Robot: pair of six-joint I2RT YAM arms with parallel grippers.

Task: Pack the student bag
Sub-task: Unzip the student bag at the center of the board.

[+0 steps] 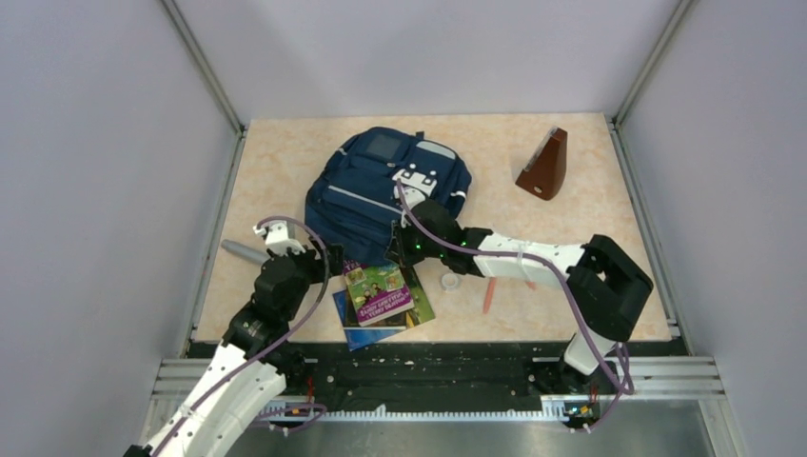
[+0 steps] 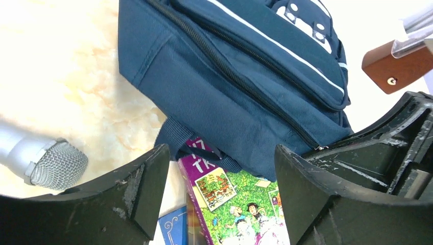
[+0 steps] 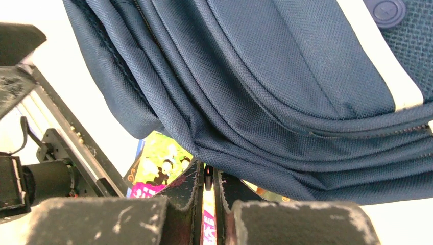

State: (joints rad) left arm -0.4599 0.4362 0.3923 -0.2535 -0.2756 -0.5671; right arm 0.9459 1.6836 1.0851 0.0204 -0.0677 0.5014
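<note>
**Item 1, student bag**: you have it lying flat, pockets up, at the centre of the top view on the tabletop. It is navy with pale stripes and grey patches.

**Item 2, left end effector**: released. Its jaws stand wide apart with nothing between them, well above the table by the bag's lower-left corner.

**Item 3, right end effector**: clenched. Its jaws all but meet, with the tips against the bag's lower hem. You cannot tell whether fabric or a zip tab is pinched.

**Item 4, picture book**: green cover with a purple band, just below the bag in the top view. A bag strap crosses its upper corner. It lies on a blue book.

**Item 5, microphone**: silver with a mesh head. You will find it at centre left, beside the left arm.

**Item 6, metronome**: brown wood, at upper right, well apart from the bag.

**Item 7, orange pen** and small white round object: both lie right of the books, near the right arm.
</note>
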